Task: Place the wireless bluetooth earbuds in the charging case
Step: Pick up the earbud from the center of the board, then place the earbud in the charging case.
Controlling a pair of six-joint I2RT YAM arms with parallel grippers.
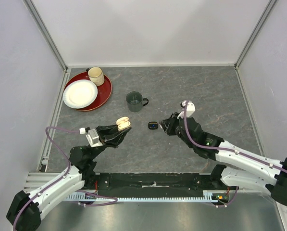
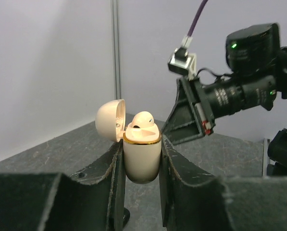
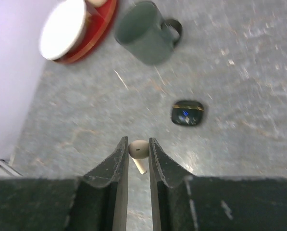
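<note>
My left gripper (image 2: 141, 166) is shut on a cream charging case (image 2: 142, 156) with a gold rim. Its lid (image 2: 108, 120) stands open and one cream earbud (image 2: 142, 120) sits in it. The top view shows the case (image 1: 123, 124) held above the table. My right gripper (image 3: 138, 150) is shut on a second cream earbud (image 3: 138, 150), stem down, held above the table. In the top view the right gripper (image 1: 166, 123) is right of a black case (image 1: 153, 125) that lies on the table, also in the right wrist view (image 3: 187, 112). No black earbuds show.
A green mug (image 1: 134, 101) stands behind the black case. A red tray (image 1: 105, 94) at the back left carries a white plate (image 1: 80, 93) and a cream cup (image 1: 95, 75). Grey walls and metal frame rails enclose the table.
</note>
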